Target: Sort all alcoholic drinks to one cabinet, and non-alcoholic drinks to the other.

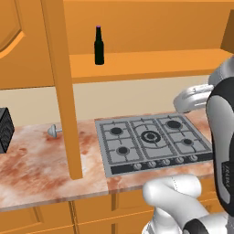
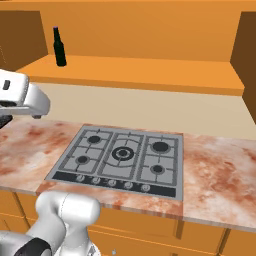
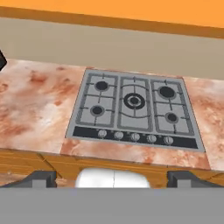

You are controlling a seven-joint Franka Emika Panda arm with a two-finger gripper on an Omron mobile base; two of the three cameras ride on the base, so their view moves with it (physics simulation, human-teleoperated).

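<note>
One of the alcoholic drinks, a slim dark beer bottle with a purple cap, stands upright at the left of the open cabinet's shelf. The non-alcoholic drinks are out of view. My gripper is open with nothing between its two dark fingertips. It hangs over the counter's front edge and looks down on the hob, far below and right of the bottle. The white hand sits at mid height beside the cabinet.
A grey gas hob is set in the marbled counter. The cabinet's open door juts out over the counter. A black appliance and a small grey knob-like piece lie to the left.
</note>
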